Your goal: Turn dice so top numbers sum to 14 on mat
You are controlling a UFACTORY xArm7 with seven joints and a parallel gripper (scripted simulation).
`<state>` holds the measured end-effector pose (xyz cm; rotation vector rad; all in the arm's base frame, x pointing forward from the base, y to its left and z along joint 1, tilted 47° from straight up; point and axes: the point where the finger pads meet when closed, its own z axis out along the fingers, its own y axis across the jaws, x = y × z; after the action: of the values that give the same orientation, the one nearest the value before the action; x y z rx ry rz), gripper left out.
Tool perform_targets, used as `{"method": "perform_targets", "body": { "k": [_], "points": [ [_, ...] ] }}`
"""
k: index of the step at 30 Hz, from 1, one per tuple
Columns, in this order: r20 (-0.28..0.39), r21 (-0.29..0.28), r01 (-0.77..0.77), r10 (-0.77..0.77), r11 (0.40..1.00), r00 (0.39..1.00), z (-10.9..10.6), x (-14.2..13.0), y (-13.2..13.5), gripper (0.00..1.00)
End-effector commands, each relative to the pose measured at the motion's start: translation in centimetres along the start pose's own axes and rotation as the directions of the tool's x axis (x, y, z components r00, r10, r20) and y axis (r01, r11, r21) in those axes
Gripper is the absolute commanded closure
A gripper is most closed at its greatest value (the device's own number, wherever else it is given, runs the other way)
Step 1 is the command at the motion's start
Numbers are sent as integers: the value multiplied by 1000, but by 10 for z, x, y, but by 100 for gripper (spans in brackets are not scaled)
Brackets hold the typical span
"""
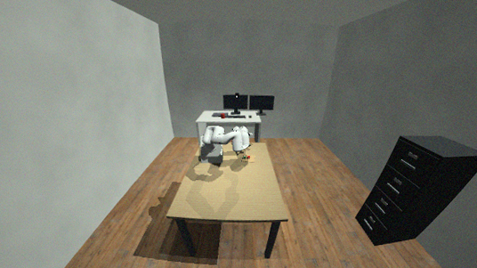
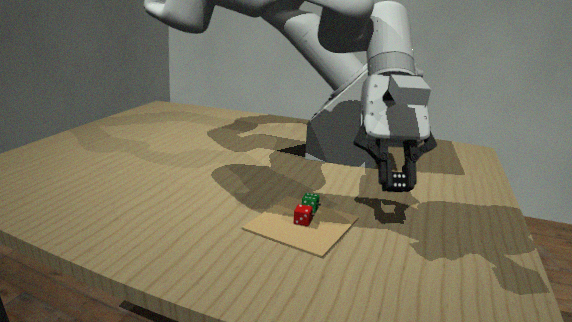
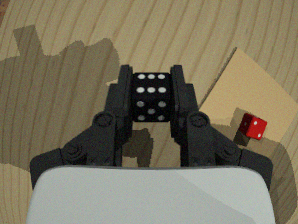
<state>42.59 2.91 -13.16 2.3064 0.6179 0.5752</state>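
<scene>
Exterior view: end effector [image 2: 398,177] [image 3: 151,80] clamps 1 black die [image 2: 399,180] [image 3: 151,98] above the worktop [image 2: 165,240] [image 3: 65,30], beside the mat [image 2: 300,237] [image 3: 255,92].

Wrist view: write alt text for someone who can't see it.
A gripper grips a black die above a wooden table. At right, a red die sits on a tan mat.

Tbl [image 1: 235,200] [image 2: 150,210] [image 3: 65,25] wood-look w/ grain, walls [image 1: 248,57] [image 2: 250,75] matt

arm bent | pincer [image 2: 398,181] [image 3: 151,80] down, clamped, above table, beside mat
</scene>
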Motion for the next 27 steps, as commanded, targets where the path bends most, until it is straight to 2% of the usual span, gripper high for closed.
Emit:
{"method": "perform_targets", "body": {
  "k": [1, 4, 5, 7, 10, 14, 18, 27],
  "points": [
    [-177, -3, -7, 6, 1000, 984, 0, 2, 0, 79],
    [-231, -6, -7, 5, 1000, 973, 0, 1, 1, 79],
    [-268, -7, -7, 5, 1000, 963, 0, 0, 2, 79],
    [-268, -7, -7, 5, 1000, 963, 0, 0, 2, 79],
    [-358, -5, -8, 5, 1000, 934, 0, -1, 1, 79],
    [-424, -4, -8, 5, 1000, 906, -1, -2, 1, 79],
    [-445, 0, -7, 6, 1000, 896, -2, -2, 0, 79],
    [-446, 0, -7, 7, 1000, 895, 0, -3, 0, 79]
  ]
}}
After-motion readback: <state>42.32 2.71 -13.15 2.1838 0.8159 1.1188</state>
